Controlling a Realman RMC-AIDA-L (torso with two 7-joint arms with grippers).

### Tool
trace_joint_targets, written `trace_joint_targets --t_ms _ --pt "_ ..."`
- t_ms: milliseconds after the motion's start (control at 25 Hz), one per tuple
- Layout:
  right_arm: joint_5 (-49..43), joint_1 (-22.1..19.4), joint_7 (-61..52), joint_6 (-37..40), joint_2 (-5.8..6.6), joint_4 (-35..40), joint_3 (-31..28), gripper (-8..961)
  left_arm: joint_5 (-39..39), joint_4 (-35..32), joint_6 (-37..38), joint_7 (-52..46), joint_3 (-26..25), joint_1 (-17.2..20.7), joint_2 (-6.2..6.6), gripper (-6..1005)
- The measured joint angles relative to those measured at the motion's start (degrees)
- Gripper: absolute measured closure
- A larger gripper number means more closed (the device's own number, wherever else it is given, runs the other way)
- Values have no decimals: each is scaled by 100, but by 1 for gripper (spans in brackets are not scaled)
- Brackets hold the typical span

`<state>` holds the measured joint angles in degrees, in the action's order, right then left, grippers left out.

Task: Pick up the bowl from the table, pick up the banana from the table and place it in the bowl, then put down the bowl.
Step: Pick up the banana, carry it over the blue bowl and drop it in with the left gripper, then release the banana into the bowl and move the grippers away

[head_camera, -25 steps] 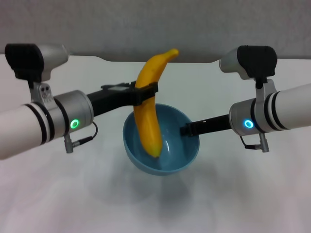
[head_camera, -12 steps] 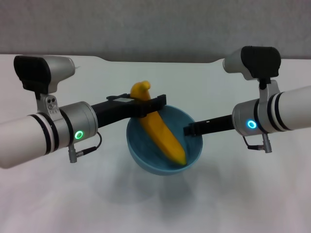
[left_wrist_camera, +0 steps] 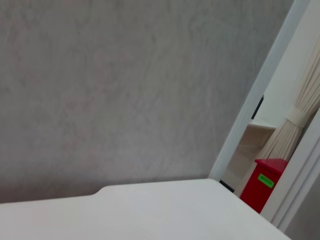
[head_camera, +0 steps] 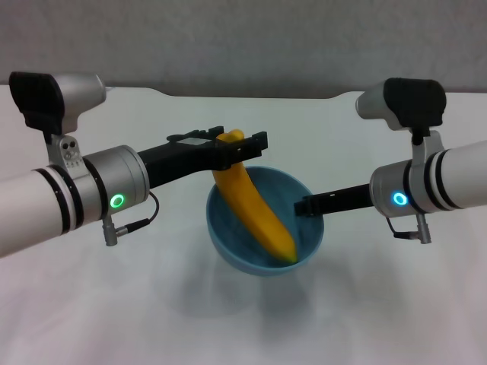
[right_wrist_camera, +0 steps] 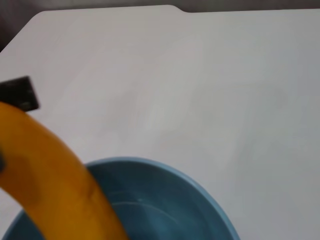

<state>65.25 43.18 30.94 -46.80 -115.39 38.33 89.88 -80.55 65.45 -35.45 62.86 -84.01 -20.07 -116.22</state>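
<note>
Above the white table (head_camera: 91, 319), right end effector (head_camera: 306, 206) grips glossy light-blue bowl (head_camera: 304, 251); left's (head_camera: 242, 146) spread beside yellow-orange banana (head_camera: 255, 213).

The left arm reaches in from the left, forearm nearly level, a green ring lit at its wrist; the left gripper (head_camera: 237, 143) stands parted around the banana (head_camera: 251, 209). The right arm reaches in from the right, blue ring lit; the right gripper (head_camera: 303, 206) is clamped on the bowl (head_camera: 228, 236) rim, holding it off the table.

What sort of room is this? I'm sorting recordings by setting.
Probably a lab or office test room, not a kitchen: a bare white table, a plain grey wall, and by a doorway a curtain and a red box.
</note>
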Motion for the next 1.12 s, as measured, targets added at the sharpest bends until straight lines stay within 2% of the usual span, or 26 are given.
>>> trace_joint_targets --t_ms 440,680,800,920,1120 --pt "-61 -127 41 5 18 -21 -232 921 7 458 -264 25 -61 165 4 104" --pt "-70 -130 43 5 17 -21 -234 917 4 933 -417 62 -307 340 2 104" --pt "-71 -129 44 6 17 -25 -235 914 -39 954 -390 83 -445 345 -1 104" --pt "-71 -128 44 11 17 -43 -238 910 -218 860 -308 179 -731 329 9 104" --pt "-72 -69 44 -37 62 -219 -296 905 -1052 787 124 126 -1108 326 12 104"
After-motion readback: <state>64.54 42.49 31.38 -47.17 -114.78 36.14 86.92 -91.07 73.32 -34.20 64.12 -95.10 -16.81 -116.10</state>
